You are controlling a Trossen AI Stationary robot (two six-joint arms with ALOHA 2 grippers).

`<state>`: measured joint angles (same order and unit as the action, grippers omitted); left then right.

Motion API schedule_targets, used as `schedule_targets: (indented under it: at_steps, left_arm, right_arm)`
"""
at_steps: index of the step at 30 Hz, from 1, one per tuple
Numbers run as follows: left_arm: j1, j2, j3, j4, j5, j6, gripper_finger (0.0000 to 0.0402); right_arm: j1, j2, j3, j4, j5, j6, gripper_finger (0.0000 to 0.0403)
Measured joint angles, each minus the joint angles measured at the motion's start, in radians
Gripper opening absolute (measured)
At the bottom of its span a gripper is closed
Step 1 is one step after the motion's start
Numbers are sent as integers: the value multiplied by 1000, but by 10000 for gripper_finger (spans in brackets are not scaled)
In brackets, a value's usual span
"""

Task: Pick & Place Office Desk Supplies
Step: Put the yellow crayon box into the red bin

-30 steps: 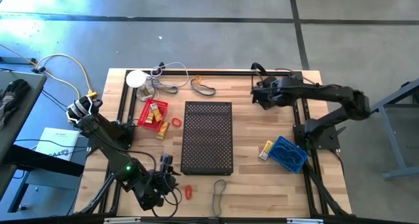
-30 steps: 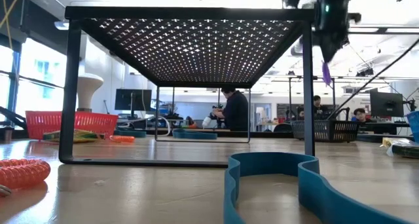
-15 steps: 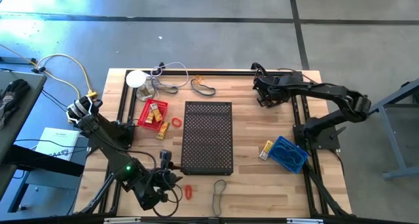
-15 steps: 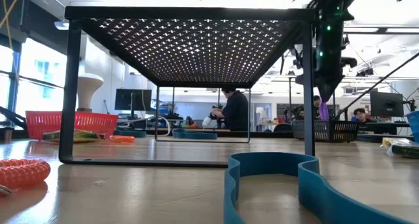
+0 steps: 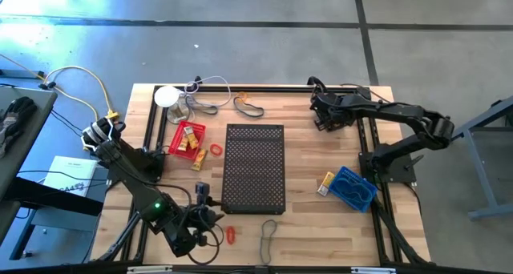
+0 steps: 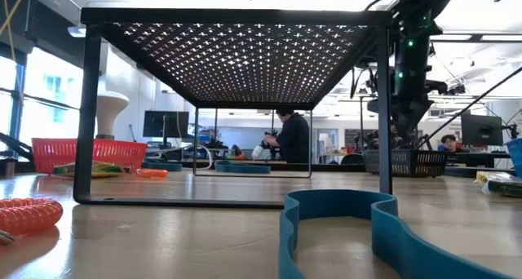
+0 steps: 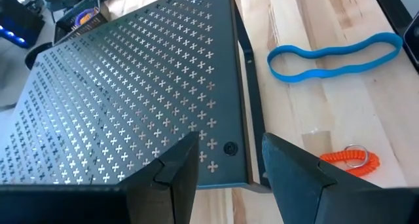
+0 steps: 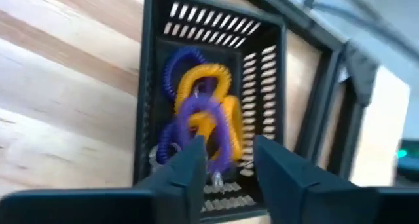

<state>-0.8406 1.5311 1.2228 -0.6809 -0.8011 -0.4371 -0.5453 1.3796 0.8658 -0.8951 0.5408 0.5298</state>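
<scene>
Wooden tabletop under us, our right gripper [image 8: 226, 162] hangs over the black basket [image 8: 147, 86] at the far right corner, jaws now parted; a second ago they were clenched on the purple coil [image 8: 206, 122], which lies among yellow and blue coils inside. Our left gripper [image 7: 226, 165] waits released by the mesh stand [image 5: 254, 167].

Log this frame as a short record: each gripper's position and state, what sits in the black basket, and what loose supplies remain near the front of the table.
right gripper: over the black mesh basket at the table's far right, fingers apart, nothing between them
basket contents: purple coil loop, yellow coil loop, blue coil loop
left gripper: open and empty, at the near edge of the perforated black stand
loose near front: orange coil loop, blue band
</scene>
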Motion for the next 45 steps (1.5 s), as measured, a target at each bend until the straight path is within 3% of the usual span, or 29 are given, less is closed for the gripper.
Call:
schedule_targets:
  at_steps: [6,11,15,20,23,27,34,40,45]
  left_arm:
    - [-12,-18,0,-1,2,-110,160]
    - [-11,-84,0,-43,1,-295,160]
    - [-10,-128,0,-177,44,-490,160]
    - [34,-127,-2,-463,89,-731,160]
    - [66,-126,-19,-577,88,-840,160]
    - [108,-126,-74,-628,101,-938,160]
    - [188,-124,-228,-568,231,-1088,160]
    - [196,-124,-323,-494,276,-1260,160]
    - [185,-124,-345,-450,287,-1284,160]
  right_arm:
    - [45,-40,36,-16,140,-38,183]
    - [158,-152,115,-3,207,-38,211]
    - [300,-257,174,75,158,-92,217]
    - [515,-349,182,322,28,-211,217]
    - [641,-363,182,458,36,-246,217]
    - [787,-328,182,602,38,-307,217]
    - [990,-164,180,760,75,-330,217]
    - [1080,-17,180,909,123,-388,217]
    - [1115,49,180,1000,122,-408,217]
